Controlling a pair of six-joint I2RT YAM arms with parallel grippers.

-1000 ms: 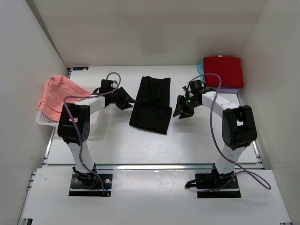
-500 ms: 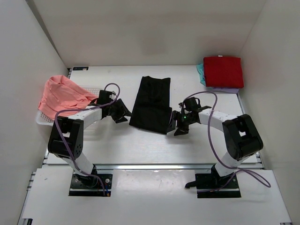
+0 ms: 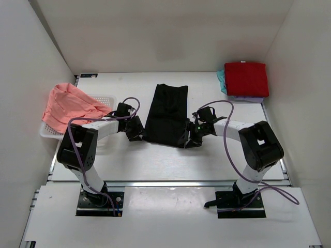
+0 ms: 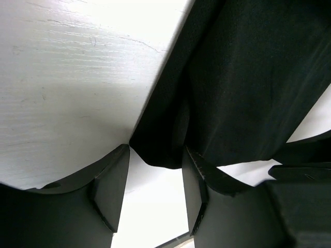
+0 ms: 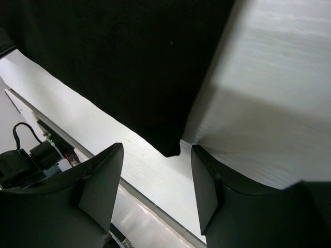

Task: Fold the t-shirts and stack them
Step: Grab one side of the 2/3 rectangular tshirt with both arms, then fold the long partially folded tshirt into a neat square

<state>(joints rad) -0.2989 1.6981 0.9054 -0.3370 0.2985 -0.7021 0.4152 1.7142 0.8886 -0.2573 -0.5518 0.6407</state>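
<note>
Now the left pincer (image 4: pixel 155 170) and right pincer (image 5: pixel 156 155) are set parted astride the near corners of the black shirt (image 3: pixel 166 113), apparently for gripping and folding it.

Five shirts in all: one black shirt (image 3: pixel 166 111) in the middle, one pink shirt (image 3: pixel 70 103) at the left, and three stacked far right — a red shirt (image 3: pixel 246 78), with a teal shirt (image 3: pixel 221 77) and a lilac shirt (image 3: pixel 247 97) showing only as edges. One white basket (image 3: pixel 47 132). Two robot arms — a left arm (image 3: pixel 101 126) and a right arm (image 3: pixel 230 125).
</note>
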